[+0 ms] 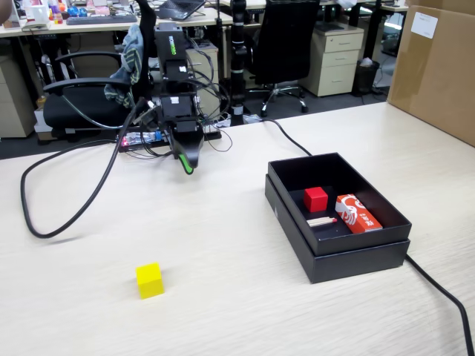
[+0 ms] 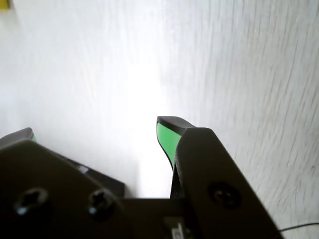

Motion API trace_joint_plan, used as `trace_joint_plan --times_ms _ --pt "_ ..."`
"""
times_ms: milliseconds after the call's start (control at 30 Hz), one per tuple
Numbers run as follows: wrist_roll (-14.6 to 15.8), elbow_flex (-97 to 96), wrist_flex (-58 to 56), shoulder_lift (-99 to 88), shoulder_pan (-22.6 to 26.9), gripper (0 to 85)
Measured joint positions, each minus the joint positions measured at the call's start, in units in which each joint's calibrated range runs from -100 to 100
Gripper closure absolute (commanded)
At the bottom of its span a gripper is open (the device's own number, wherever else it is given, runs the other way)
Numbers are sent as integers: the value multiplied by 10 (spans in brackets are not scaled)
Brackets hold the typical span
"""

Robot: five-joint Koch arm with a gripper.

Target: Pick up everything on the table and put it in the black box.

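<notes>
A yellow cube (image 1: pixel 149 280) sits on the pale wooden table (image 1: pixel 223 245) near the front left in the fixed view; a sliver of it shows at the top left corner of the wrist view (image 2: pixel 4 4). The black box (image 1: pixel 338 213) stands at the right and holds a red cube (image 1: pixel 315 199), a red and white packet (image 1: pixel 358 213) and a small pale stick (image 1: pixel 321 221). My gripper (image 1: pixel 187 165) hangs near the arm's base at the back, far from the yellow cube. In the wrist view the gripper (image 2: pixel 94 130) is open with green-padded jaws wide apart and nothing between them.
A thick black cable (image 1: pixel 82 200) loops over the table's left side, and another (image 1: pixel 438 285) runs from behind the box to the front right. A cardboard box (image 1: pixel 438 70) stands at the far right. Office chairs and desks stand behind the table.
</notes>
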Motion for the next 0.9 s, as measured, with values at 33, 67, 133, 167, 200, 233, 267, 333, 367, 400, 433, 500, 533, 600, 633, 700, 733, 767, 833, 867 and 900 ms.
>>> trace_joint_plan --times_ms 33,67,133,167,200,233,267,333,367,400,433,500,533,600,633,700,733,767,833,867,900 --pt "-2 34 -22 18 -2 379" --pt "-4 63 -45 40 -3 380" --pt "-9 122 -82 100 -8 380" --pt "-14 197 -105 176 -16 379" --pt "-14 203 -106 180 -16 379" --pt "-17 253 -120 225 -21 379" --pt "-22 346 -141 304 -31 379" --pt "-26 387 -147 343 -37 380" --pt "-29 431 -163 377 -41 380" --pt "-33 465 -170 410 -44 380" --pt "-38 491 -173 441 -47 380" --pt "-48 546 -173 513 -55 380" --pt "-53 572 -173 545 -58 380" --pt "-63 623 -176 606 -64 380" --pt "-69 695 -173 681 -67 380" --pt "-74 749 -174 760 -70 380" --pt "-77 798 -175 834 -71 380" --pt "-77 800 -174 838 -71 379" --pt "-78 831 -174 894 -71 378" --pt "-79 848 -175 920 -72 378" --pt "-79 864 -175 945 -72 378"
